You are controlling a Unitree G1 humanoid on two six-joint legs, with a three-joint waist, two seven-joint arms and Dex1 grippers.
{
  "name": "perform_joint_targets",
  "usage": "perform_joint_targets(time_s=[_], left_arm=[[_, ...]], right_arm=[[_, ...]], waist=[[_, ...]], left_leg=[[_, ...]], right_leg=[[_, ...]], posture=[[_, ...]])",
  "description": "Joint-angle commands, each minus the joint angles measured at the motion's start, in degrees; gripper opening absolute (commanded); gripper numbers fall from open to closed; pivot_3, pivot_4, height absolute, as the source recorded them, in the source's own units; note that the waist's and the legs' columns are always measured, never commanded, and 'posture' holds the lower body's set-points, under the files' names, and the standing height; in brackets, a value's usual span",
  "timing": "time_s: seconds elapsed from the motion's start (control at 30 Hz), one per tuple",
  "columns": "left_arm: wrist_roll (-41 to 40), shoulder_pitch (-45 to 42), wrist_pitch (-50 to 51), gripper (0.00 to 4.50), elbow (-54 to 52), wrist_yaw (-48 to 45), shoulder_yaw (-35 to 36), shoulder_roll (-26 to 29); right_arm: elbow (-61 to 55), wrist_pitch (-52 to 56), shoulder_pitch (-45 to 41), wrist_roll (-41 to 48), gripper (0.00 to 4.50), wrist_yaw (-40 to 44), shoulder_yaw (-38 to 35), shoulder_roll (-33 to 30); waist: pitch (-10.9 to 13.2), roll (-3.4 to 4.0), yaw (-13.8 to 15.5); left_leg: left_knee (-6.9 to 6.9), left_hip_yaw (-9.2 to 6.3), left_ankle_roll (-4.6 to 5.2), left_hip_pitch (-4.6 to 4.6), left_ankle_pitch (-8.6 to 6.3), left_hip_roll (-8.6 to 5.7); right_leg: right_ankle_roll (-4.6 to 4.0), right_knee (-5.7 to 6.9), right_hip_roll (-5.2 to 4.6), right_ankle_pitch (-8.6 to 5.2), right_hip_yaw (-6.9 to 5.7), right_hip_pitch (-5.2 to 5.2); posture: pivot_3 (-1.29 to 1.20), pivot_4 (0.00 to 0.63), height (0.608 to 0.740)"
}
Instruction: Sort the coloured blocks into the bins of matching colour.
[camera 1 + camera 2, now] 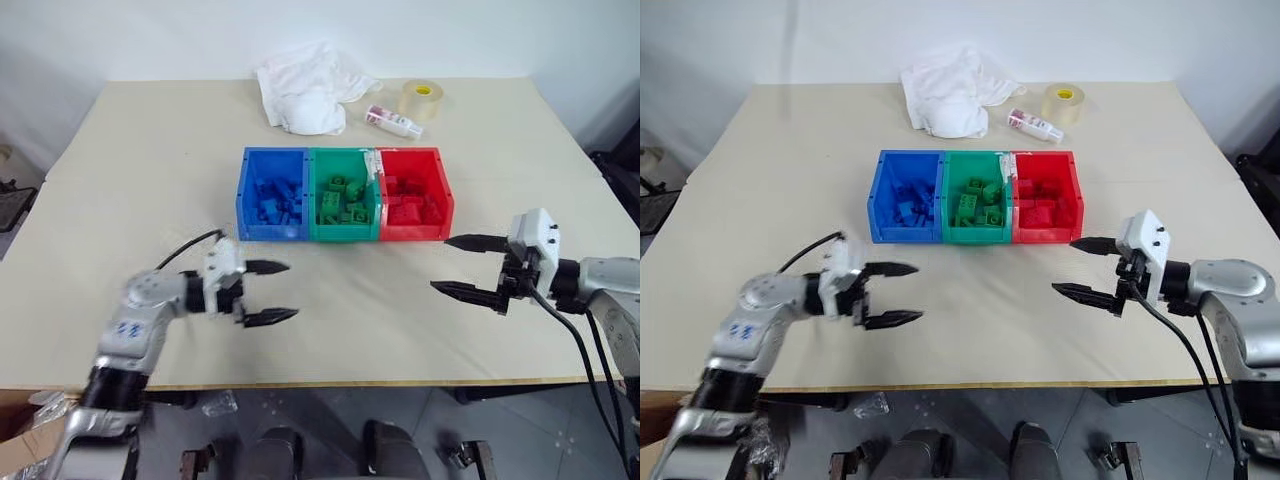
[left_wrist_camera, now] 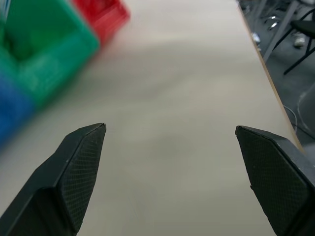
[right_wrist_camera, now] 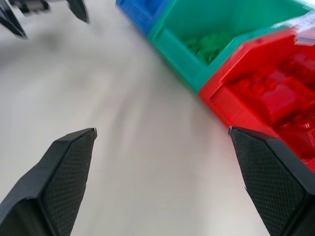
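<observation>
Blue, green, red bins (image 1: 343,236) mid-table, each holding bricks (image 1: 345,203) of matching colour. No loose bricks on bare tabletop (image 1: 150,170), as far as visible; sorting apparently complete. Left gripper (image 1: 268,292) and right gripper (image 1: 462,266): fingers spread, empty, near bins.

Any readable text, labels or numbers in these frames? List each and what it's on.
None can be read.
Small bottle behind the bins: label has red print, too small to read.
Left arm: blue marking on the casing, too blurred to read.
Tape roll, white cloth, blocks: no text visible.
</observation>
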Motion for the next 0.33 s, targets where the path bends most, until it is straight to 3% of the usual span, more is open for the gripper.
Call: perform_joint_targets(time_s=[0.03,0.17,0.33], left_arm=[[-2.1,2.1,-0.1,4.49,-1.3,-0.1,5.2,3.5],[-2.2,0.9,-2.3,4.49,1.7,2.6,9.5,4.5],[-3.0,-1.1,-2.4,4.49,1.6,4.4,10.0,3.3]], right_arm=[[3.3,-2.9,-2.6,-1.7,4.50,3.3,0.8,-1.2],[6.2,-3.9,-5.2,-3.0,4.50,4.8,1.9,-0.6],[6.4,-4.0,-5.5,-3.5,4.50,5.0,2.2,0.3]], waist=[[0.0,0.01,0.4],[0.0,0.01,0.7],[0.0,0.01,0.6]], left_leg=[[0.00,-0.03,0.00,-0.01,0.00,0.00],[0.05,-0.01,0.00,-0.01,0.00,-0.02],[0.02,-0.01,-0.01,-0.01,0.00,-0.02]], right_leg=[[-0.01,0.00,0.00,0.00,-0.03,0.00],[-0.01,0.00,-0.02,0.00,-0.02,0.03],[-0.01,0.04,-0.01,0.00,-0.04,-0.01]], posture=[[0.00,0.150,0.740],[0.00,0.150,0.740],[0.00,0.150,0.740]])
